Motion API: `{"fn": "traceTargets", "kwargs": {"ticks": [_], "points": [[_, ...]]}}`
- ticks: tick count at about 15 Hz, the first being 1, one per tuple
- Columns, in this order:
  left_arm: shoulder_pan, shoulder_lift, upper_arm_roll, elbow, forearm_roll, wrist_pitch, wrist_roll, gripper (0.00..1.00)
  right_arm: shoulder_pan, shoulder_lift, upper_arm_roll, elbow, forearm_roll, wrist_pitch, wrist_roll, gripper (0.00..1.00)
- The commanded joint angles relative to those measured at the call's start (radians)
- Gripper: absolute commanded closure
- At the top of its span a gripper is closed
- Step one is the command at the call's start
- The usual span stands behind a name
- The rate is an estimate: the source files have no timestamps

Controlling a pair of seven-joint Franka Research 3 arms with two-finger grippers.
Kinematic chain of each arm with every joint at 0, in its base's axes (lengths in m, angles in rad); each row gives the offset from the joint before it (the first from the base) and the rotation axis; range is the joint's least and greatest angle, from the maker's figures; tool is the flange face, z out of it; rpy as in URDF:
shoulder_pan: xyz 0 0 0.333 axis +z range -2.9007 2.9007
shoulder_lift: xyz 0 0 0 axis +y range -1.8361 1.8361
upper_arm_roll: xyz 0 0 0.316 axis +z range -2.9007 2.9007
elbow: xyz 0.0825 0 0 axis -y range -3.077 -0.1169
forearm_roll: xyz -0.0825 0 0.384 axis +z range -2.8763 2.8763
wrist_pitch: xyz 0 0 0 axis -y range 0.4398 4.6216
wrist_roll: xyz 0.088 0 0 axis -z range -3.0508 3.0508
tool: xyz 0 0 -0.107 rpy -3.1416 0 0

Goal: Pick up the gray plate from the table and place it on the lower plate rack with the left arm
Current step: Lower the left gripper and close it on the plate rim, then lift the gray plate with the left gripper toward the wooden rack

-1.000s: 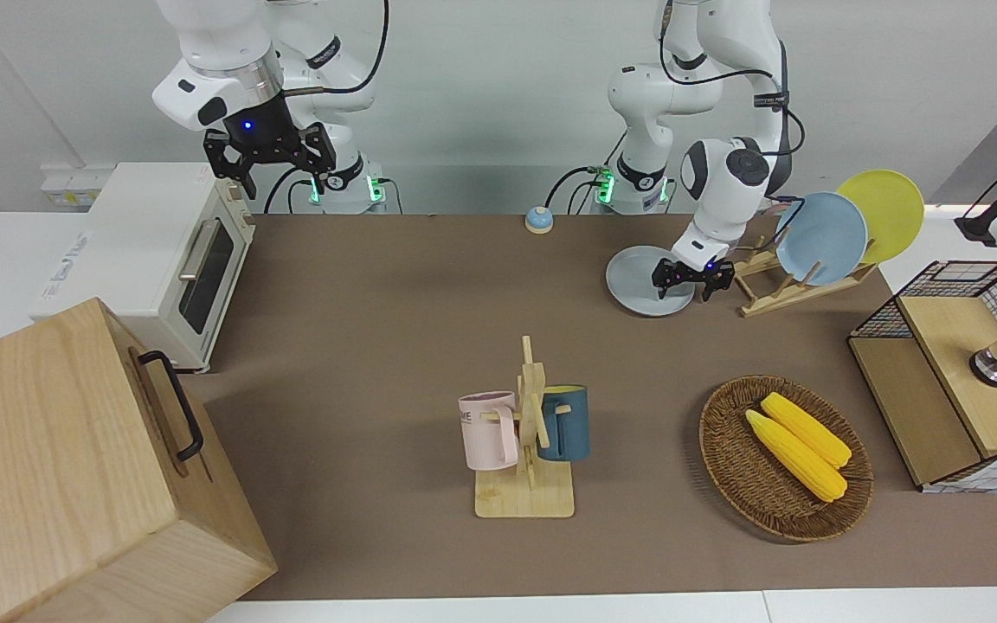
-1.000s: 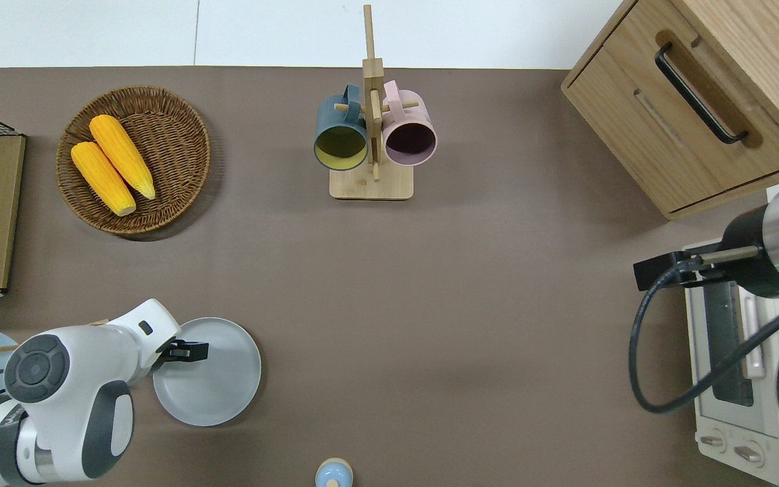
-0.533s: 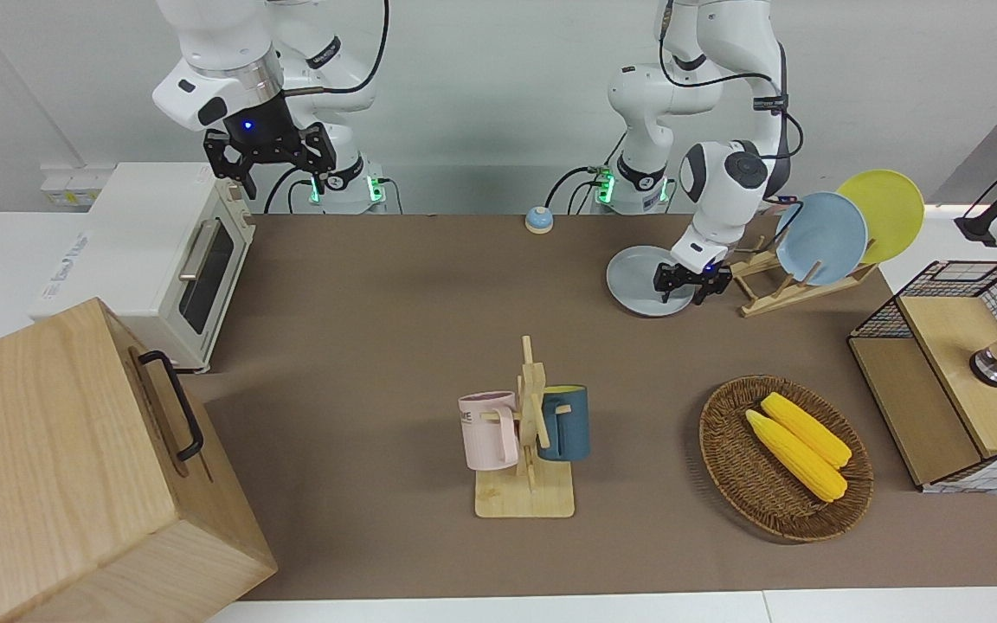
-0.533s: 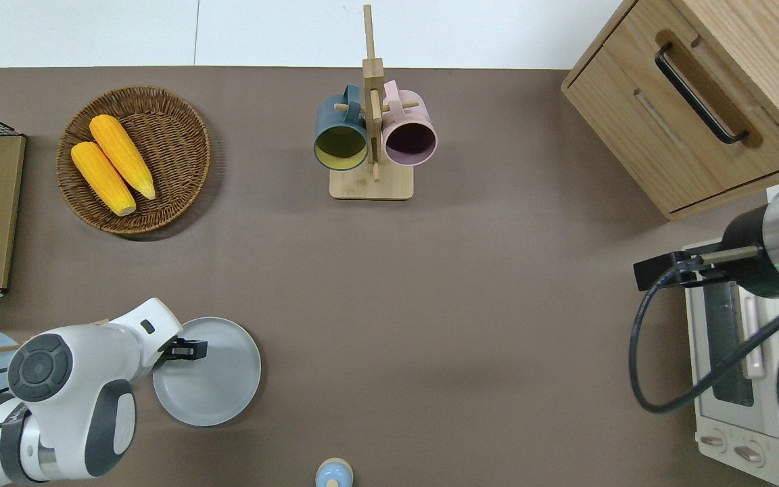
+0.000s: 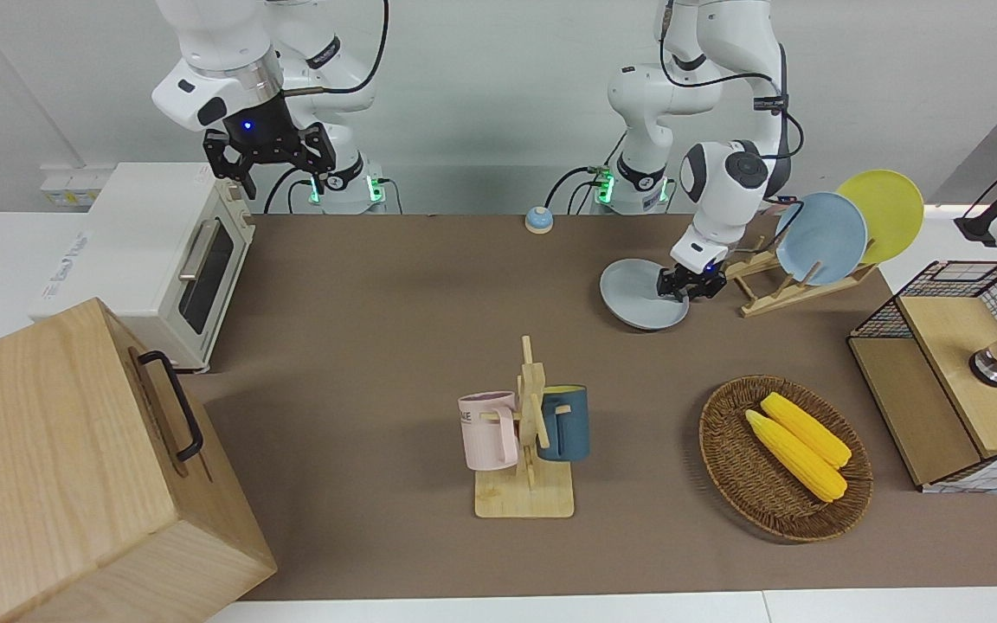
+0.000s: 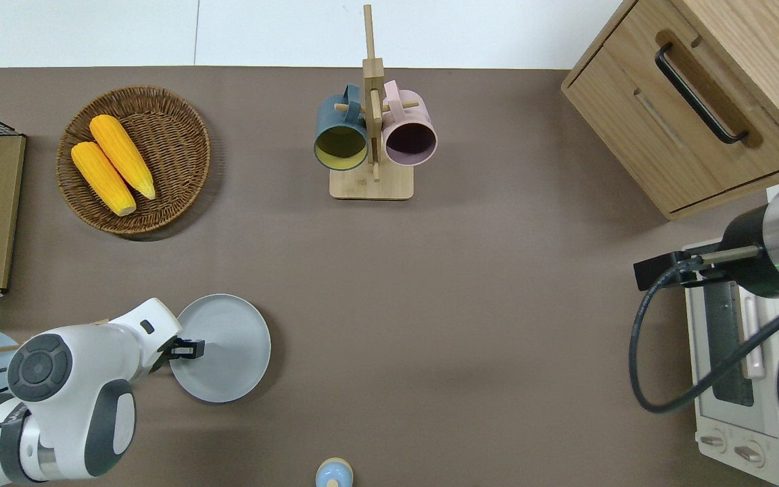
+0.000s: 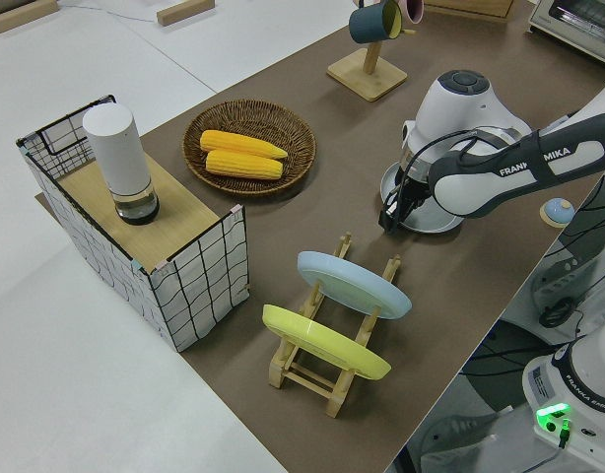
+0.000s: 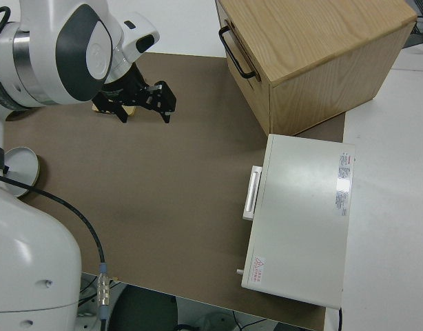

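Observation:
The gray plate (image 5: 637, 298) (image 6: 230, 348) (image 7: 431, 217) rests on the brown table (image 5: 395, 329), near the left arm's end. My left gripper (image 5: 685, 285) (image 6: 184, 348) (image 7: 391, 215) is shut on its rim, on the edge that faces the rack. The lower plate rack (image 5: 771, 292) (image 7: 334, 379) stands beside it, toward the table's end, with a sky-blue plate (image 5: 820, 238) and a yellow plate (image 5: 884, 212) in its slots. Its pegs closest to the gripper (image 7: 347, 244) are bare. The right arm is parked, its gripper (image 5: 269, 160) (image 8: 144, 103) open.
A wicker basket (image 5: 728, 467) with two corn cobs lies farther from the robots than the plate. A mug tree (image 5: 529, 433) with two cups stands mid-table. A small blue bell (image 5: 538, 220) sits near the robots. A toaster oven (image 5: 152, 260) and a wooden cabinet (image 5: 74, 467) fill the right arm's end.
The left gripper closed on the plate's rim. The plate stayed on the mat and shifted slightly away from the robots. The right arm stayed still.

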Motion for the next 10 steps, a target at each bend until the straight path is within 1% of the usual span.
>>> {"fn": "traceTargets", "kwargs": {"ticks": [1,3,8,10], "points": [[-0.01,0.001,0.0,-0.017,-0.003,-0.003,0.015,1.0,-0.01,-0.002,0.006,0.006,0.01,-0.013,-0.001,0.013],[-0.009,-0.007,-0.001,-0.014,-0.003,-0.028,0.018,1.0,-0.01,-0.002,0.006,0.006,0.01,-0.013,-0.001,0.011],[-0.01,-0.071,-0.001,-0.005,-0.003,-0.123,0.015,1.0,-0.01,-0.002,0.006,0.006,0.01,-0.013,-0.001,0.011],[-0.01,-0.094,-0.001,0.016,-0.003,-0.173,0.015,1.0,-0.01,-0.002,0.006,0.006,0.01,-0.013,-0.001,0.011]]}}
